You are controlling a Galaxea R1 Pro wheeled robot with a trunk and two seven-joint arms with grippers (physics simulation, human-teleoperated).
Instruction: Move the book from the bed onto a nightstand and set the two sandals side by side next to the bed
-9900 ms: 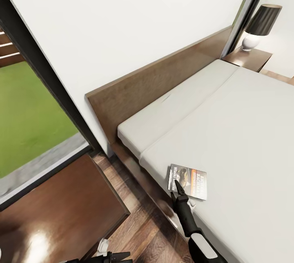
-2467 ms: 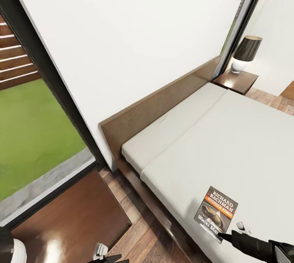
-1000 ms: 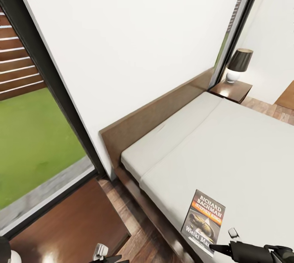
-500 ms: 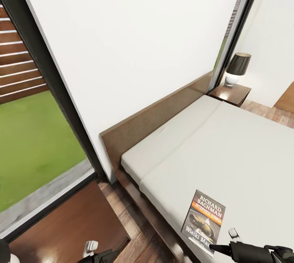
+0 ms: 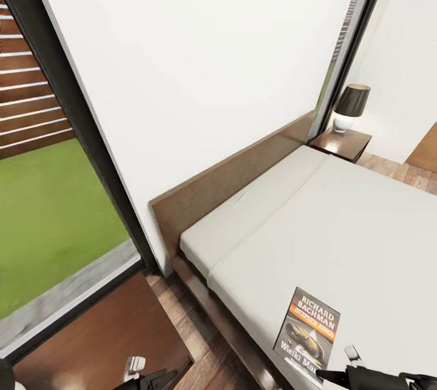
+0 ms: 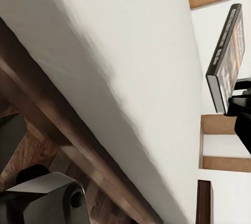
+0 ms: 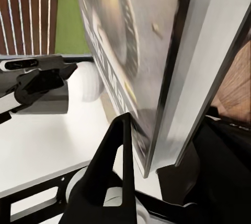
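Now book between right gripper jaws, over bed

The right gripper is cut off by the head view's lower edge, its arm mostly out of frame. The book has its near corner hidden behind the gripper's fingers. The left gripper shows partly at the bottom edge; its opening cannot be told.
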